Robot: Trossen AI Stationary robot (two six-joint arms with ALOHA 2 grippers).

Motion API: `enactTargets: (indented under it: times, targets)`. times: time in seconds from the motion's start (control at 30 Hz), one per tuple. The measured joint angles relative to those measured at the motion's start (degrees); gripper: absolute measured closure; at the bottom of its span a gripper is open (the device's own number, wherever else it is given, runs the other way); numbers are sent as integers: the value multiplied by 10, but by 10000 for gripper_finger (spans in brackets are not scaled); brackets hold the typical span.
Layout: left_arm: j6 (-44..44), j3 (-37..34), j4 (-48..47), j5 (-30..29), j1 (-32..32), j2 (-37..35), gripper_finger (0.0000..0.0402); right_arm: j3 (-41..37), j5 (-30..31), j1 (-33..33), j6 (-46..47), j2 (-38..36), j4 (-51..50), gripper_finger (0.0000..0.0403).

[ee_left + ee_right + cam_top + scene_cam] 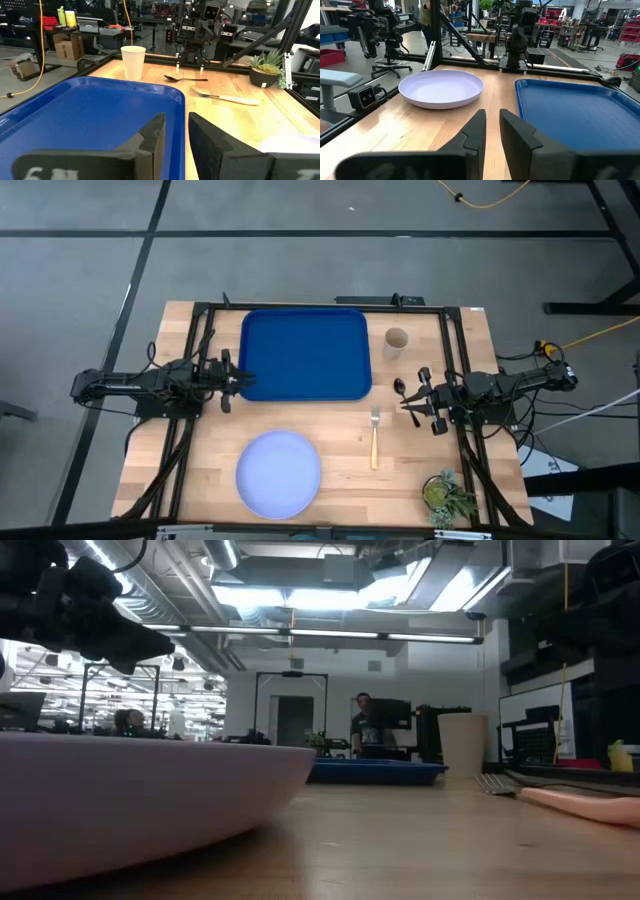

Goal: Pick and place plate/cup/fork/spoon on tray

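Observation:
The deep-blue tray lies at the far middle of the table, with the tan cup standing upright just right of it. The dark spoon and the wooden-handled fork lie flat on the table to the right. The pale plate rests near the front edge. My left gripper hovers at the tray's left rim, its fingers a narrow gap apart with nothing between them. My right gripper hangs just right of the spoon, also slightly open and empty.
A small potted plant stands at the near right corner. A black frame runs along the table's sides and far edge. Bare wood shows between the plate and the fork. A person stands in the room beyond the table.

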Motion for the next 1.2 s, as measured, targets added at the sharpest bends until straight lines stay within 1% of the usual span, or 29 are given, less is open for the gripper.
enactTargets:
  times: [0.5,0.6,0.7,0.8,0.87,0.97,1.03,1.07,1.1,1.13,1.2]
  targets:
    - [0,0,0,0,0,0,322,0,0,0,1,0,0,342]
    - [0,0,0,0,0,0,322,0,0,0,41,0,5,342]
    - [0,0,0,0,0,0,322,0,-2,0,85,0,35,342]
    - [0,0,0,0,0,0,322,0,-24,1,175,2,132,342]
    - [0,0,0,0,0,0,322,0,-70,1,187,3,232,342]
    - [0,0,0,0,0,0,322,0,-165,1,122,2,434,342]
    - [0,0,0,0,0,0,322,0,-191,1,61,2,553,342]
    - [0,0,0,0,0,0,322,1,-190,1,32,2,590,342]
    - [0,0,0,0,0,0,322,6,-176,1,5,2,606,342]
    - [0,0,0,0,0,0,322,13,-149,1,-25,2,603,342]
    - [0,0,0,0,0,0,322,35,-69,1,-85,6,543,342]
